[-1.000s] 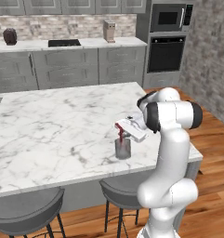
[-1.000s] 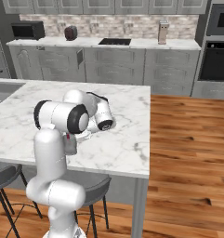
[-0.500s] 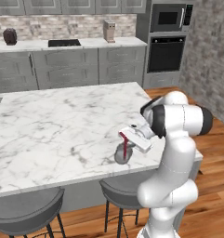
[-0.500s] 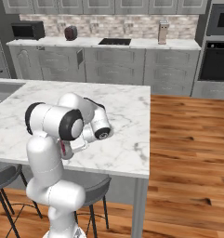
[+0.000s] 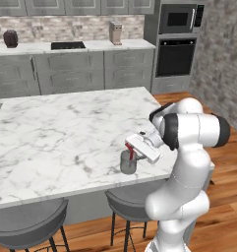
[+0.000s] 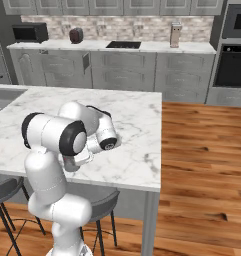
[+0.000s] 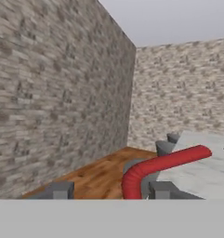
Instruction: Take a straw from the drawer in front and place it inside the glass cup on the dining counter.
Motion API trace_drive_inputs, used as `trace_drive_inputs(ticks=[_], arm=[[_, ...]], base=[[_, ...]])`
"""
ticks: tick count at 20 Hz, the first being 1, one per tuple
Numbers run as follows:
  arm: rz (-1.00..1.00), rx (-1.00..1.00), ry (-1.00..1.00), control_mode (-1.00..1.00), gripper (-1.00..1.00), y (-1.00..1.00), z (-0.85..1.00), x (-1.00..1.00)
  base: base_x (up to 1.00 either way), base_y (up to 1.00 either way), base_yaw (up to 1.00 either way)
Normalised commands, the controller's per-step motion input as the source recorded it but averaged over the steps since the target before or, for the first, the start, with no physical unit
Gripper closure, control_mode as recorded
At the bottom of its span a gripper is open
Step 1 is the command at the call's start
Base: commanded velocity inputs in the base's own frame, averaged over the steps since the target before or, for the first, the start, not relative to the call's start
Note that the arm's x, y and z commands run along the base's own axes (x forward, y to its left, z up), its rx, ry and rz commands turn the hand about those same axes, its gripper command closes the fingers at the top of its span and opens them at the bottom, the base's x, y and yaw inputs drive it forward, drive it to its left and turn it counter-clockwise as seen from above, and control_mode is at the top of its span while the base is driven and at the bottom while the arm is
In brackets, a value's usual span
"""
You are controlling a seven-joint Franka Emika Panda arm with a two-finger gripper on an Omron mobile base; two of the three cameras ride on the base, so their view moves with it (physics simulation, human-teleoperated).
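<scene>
The straw (image 5: 131,151), a thin red stick, stands with its lower end inside the glass cup (image 5: 128,163) and its upper end sticking out above the rim, close under the robot's hand. The glass cup is a small grey tumbler standing upright on the dining counter (image 5: 66,128), near the counter edge closest to the robot and just above a round grey bar stool (image 5: 132,199). Nothing else can be made out inside the cup.

The gripper (image 5: 134,153) hovers right at the top of the straw. In the hand view, the straw (image 7: 160,166) runs between the two dark fingers (image 7: 60,190), which stand apart with a visible gap on either side of it, so the jaws look wide open rather than clamped. Whether the straw still touches a finger cannot be told.

Judging by this, fetching the straw and carrying it to the cup are done, and the release seems complete. What is left is to lift the hand clear without tipping the cup.
</scene>
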Motion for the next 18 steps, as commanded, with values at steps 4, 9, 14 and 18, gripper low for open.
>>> trace_drive_inputs(ticks=[4, 9, 14, 18], arm=[[0.00, 0.00, -0.08, -1.00, -1.00, 0.00, 0.00, 0.03], [0.00, 0.00, -0.09, -1.00, -1.00, 0.00, 0.02, 0.00], [-0.02, -0.03, -0.13, -1.00, -1.00, 0.00, 0.09, 0.00], [-0.09, -0.12, -0.16, -1.00, -1.00, 0.00, 0.13, 0.00]], base=[[0.00, 0.00, 0.00], [0.00, 0.00, 0.00], [0.00, 0.00, 0.00], [0.00, 0.00, 0.00]])
